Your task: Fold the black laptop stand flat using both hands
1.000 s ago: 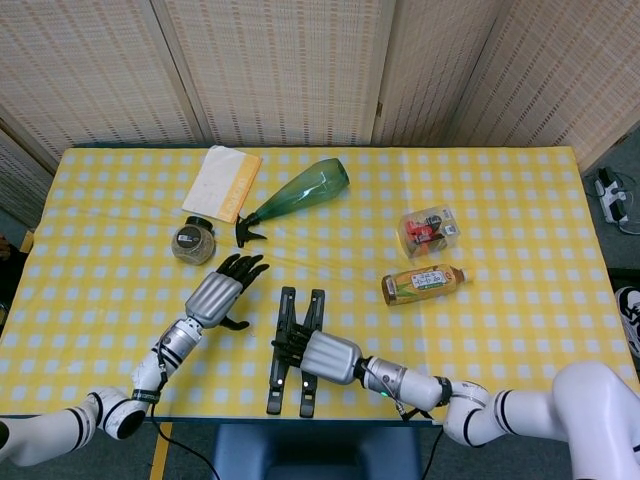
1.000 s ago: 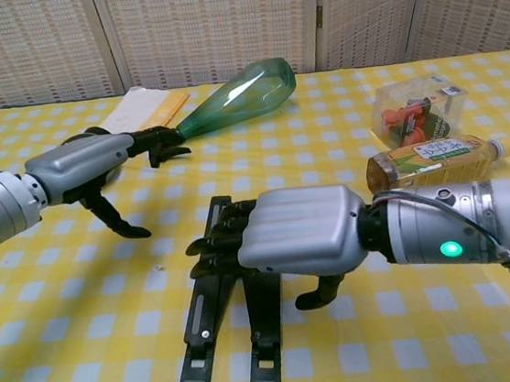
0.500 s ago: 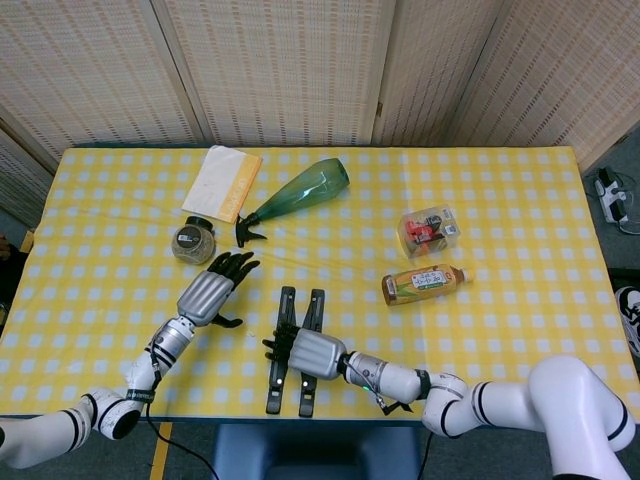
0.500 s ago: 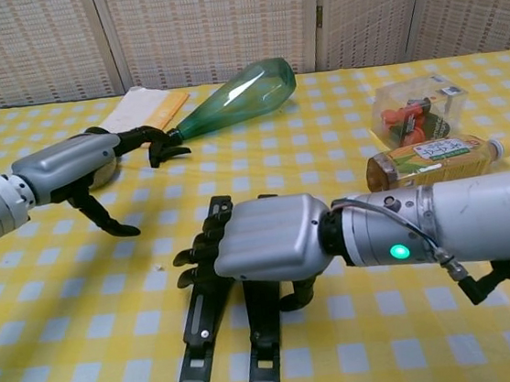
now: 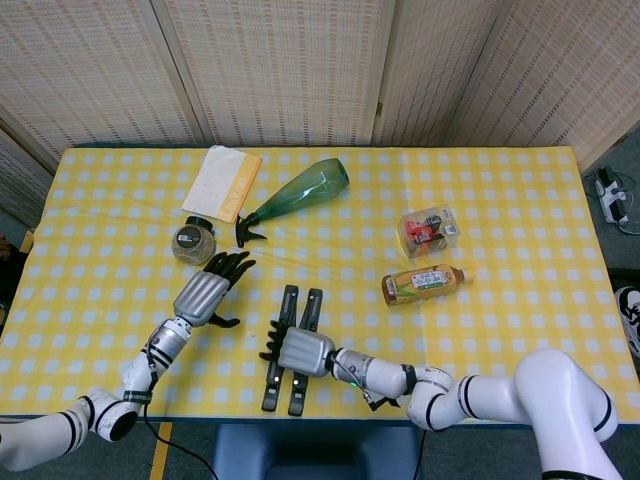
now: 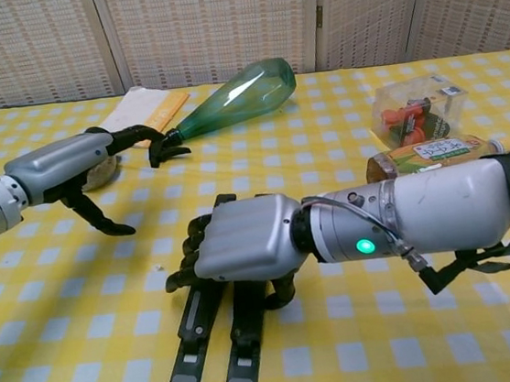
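Bare checked cloth point(image 5: 120, 290) left of the laptop stand point(image 5: 284, 352). Crowded behind by jar point(image 5: 192, 241) and spray bottle point(image 5: 297, 196). Drink bottle point(image 5: 423, 284) to the right.

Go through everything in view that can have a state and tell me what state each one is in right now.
black laptop stand: flat on the table, under the right hand.
right hand: resting on the stand.
left hand: open, touching nothing.
green spray bottle: lying on its side.
tea bottle: lying on its side.
small jar: lying on its side.
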`<act>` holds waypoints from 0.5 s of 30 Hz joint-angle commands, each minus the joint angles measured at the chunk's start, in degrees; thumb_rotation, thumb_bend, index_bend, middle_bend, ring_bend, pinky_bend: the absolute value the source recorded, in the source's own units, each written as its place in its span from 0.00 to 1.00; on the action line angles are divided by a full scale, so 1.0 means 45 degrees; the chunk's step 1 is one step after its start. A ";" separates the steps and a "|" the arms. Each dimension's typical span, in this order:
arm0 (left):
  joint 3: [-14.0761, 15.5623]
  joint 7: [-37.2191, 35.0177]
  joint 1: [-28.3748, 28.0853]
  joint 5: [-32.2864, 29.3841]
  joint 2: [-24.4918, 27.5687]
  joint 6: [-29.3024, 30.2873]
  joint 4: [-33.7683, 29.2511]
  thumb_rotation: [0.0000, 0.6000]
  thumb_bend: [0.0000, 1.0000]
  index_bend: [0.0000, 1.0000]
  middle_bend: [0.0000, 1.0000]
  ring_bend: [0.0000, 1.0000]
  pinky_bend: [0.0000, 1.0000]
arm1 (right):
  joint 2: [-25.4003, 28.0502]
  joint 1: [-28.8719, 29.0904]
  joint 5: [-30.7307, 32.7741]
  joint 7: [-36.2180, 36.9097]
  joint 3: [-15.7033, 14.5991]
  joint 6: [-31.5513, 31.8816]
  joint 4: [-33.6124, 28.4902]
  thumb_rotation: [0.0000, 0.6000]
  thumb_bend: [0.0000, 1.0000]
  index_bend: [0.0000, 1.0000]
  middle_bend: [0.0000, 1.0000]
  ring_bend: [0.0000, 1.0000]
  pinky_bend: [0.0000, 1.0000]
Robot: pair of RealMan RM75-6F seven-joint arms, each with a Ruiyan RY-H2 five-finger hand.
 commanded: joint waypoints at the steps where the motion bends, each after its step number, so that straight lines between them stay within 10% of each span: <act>1: 0.0000 -0.0041 0.0016 0.0014 0.0026 0.0010 0.0009 1.00 0.16 0.00 0.00 0.00 0.00 | 0.0086 -0.0035 -0.0266 0.0359 -0.0092 0.0453 0.0043 1.00 0.31 0.28 0.33 0.19 0.07; 11: -0.0029 0.0179 0.0086 0.0026 0.0084 0.0143 -0.0236 1.00 0.16 0.00 0.00 0.00 0.00 | 0.0376 -0.0180 -0.1386 0.1832 -0.0718 0.1819 0.0378 1.00 0.31 0.53 0.50 0.31 0.09; 15: -0.0094 0.0446 0.0144 -0.0039 0.0242 0.0262 -0.0491 1.00 0.16 0.00 0.00 0.00 0.00 | 0.0725 -0.0332 -0.1123 0.1742 -0.0814 0.1759 0.0054 1.00 0.31 0.22 0.25 0.16 0.06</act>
